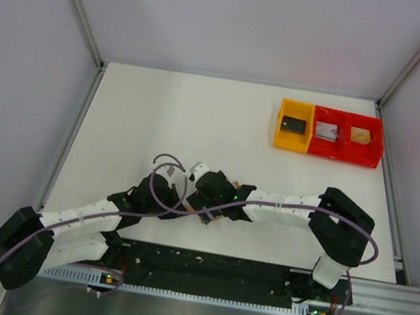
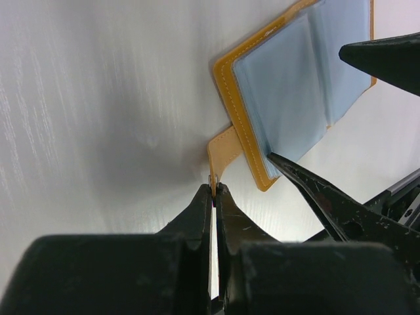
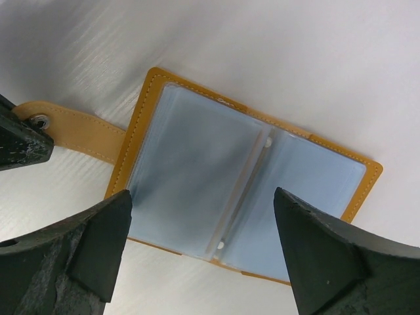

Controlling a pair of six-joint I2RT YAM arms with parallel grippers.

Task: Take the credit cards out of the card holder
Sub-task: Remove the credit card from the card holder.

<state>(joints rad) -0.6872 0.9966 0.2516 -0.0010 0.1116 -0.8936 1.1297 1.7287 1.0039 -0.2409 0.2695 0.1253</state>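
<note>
Currently card holder [image 3: 243, 190] lies open, face up on worktop [image 3: 295, 52] near the arm bases. Left jaws clenched on its snap tab [image 2: 223, 147], likely anchoring it; right jaws released wide over grey-blue sleeves [image 3: 190, 170], credit cards inside indistinguishable

I read the card holder [image 3: 243, 184] as tan leather or a good imitation of it, matt, with pale stitching along its edge. Its strap [image 3: 79, 131] carries a small shiny metal snap [image 3: 41, 121]. The inner sleeves [image 3: 184, 164] look like clear, slightly glossy plastic over grey-blue. The bench [image 2: 98, 98] is white and smooth with a soft sheen. The left pincer [image 2: 214, 190] and right pincer [image 3: 202, 197] are black, matt, rough-textured plastic with pale scuffs
</note>
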